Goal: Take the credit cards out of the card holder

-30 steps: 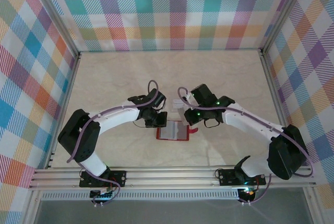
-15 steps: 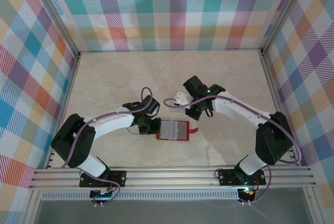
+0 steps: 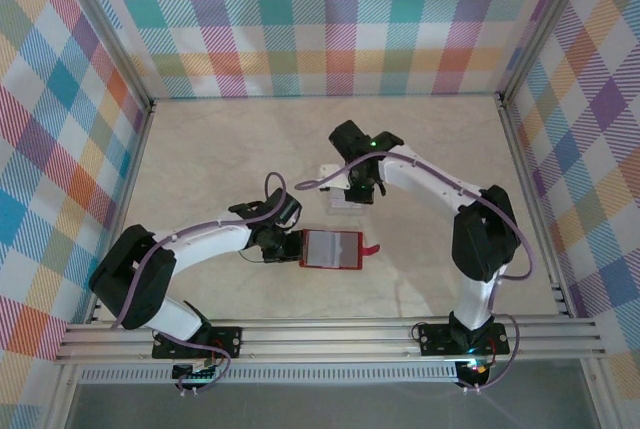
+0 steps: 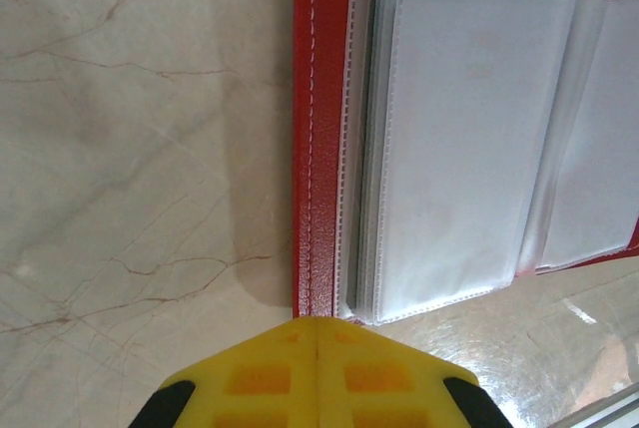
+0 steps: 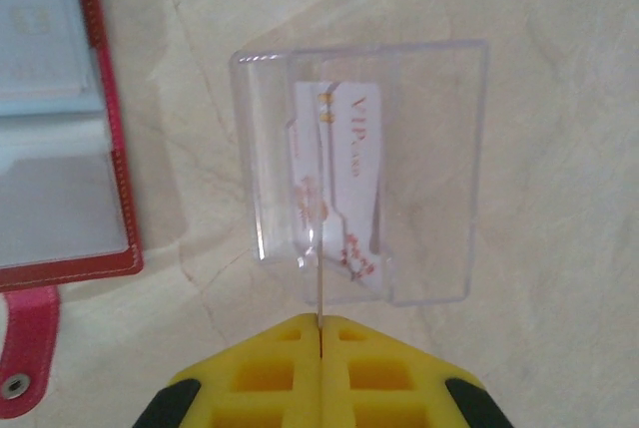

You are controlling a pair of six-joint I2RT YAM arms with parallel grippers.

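Steadying looked to us like the left hand's (image 4: 318, 326) job. Its yellow fingers were pressed together with nothing between them, the tip touching a corner of the small flat red leather-like card holder (image 4: 308, 149). That holder lay open on the pale marbled worktop (image 4: 130, 149), clear sleeves facing up, and we judged the touch kept it from sliding. The right hand (image 5: 319, 322) was clamped on a thin pale credit card (image 5: 319, 248), seen edge-on and held upright at a clear plastic rectangular box (image 5: 439, 149) just beside the holder, presumably so it would drop in cleanly. Whether its far end was inside yet we could not tell. A white card (image 5: 361, 179) with red flourishes lay inside the box, and we could read "VIP" on it. The sleeves showed no legible print.
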